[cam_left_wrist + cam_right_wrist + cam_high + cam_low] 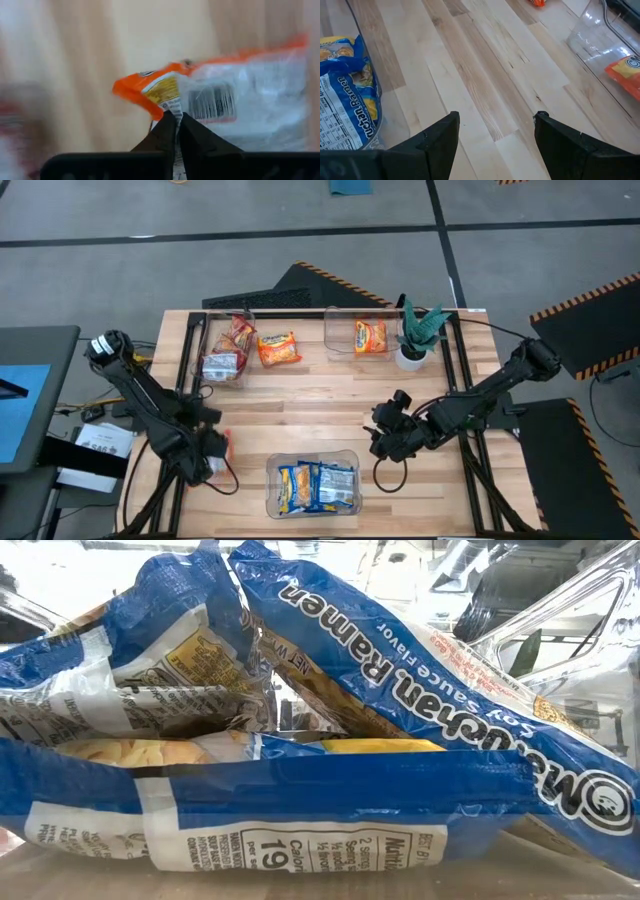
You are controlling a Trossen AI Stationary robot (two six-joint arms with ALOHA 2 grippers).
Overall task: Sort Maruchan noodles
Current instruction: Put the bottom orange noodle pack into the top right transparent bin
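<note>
End effector status first: we find the left end effector (174,120) clenched on the edge of an orange-and-white noodle packet (225,95), its two dark fingers pinched together at the packet's crimped end. From above, this end effector (205,445) sits to the left of the near clear bin (348,455), at the tabletop's (300,405) left side.

We record the right end effector (495,125) as released, fingers spread wide over bare wood. It (385,438) hovers just to the right of the near clear bin.

Inside the near clear bin we count blue-and-yellow packets (315,485) lying side by side; the low view shows them (320,740) pressed against the bin wall.

Beyond that bin, at the far left, a second bin (207,340) holds red-and-silver packets (228,352). An orange packet (279,348) lies loose on the tabletop between the two far bins. The far right bin (340,330) holds another orange packet (370,336), with a potted plant (415,335) just beside it.
</note>
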